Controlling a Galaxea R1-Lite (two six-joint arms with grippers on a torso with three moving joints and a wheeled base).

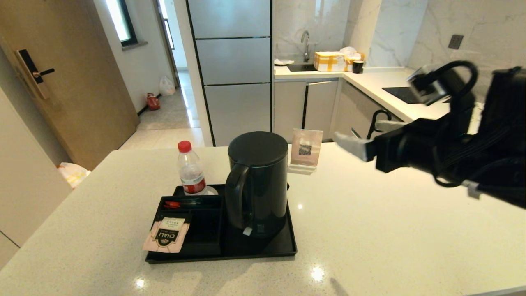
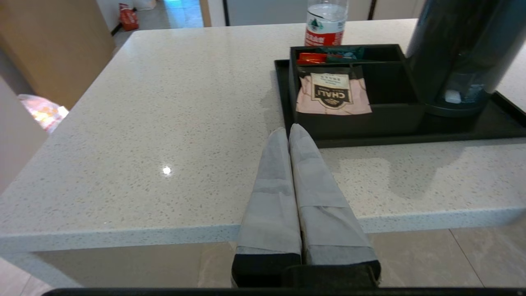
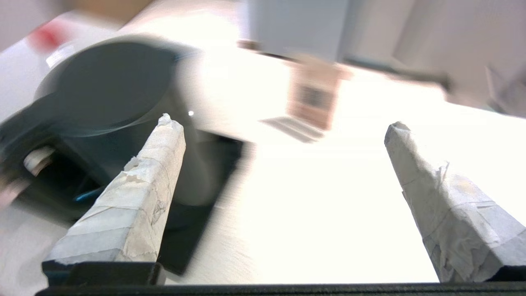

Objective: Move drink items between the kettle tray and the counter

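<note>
Step judged: retreat from kettle (image 1: 257, 183), nothing grasped.

Left gripper (image 2: 289, 130) parked at near counter (image 1: 370, 230) edge, fingers pressed together, empty; tea sachet (image 2: 332, 94) just beyond tips, propped in tray (image 1: 287, 246) compartment.

Right gripper (image 3: 279, 123) raised beside kettle, 2 fingers wide apart, empty; kettle on tray ahead, off toward one finger, clear gap between.

Next likely: move farther from kettle, then close empty.

White speckled counter (image 1: 370, 230), black tray (image 1: 263, 251), card stand (image 1: 305, 150)
</note>
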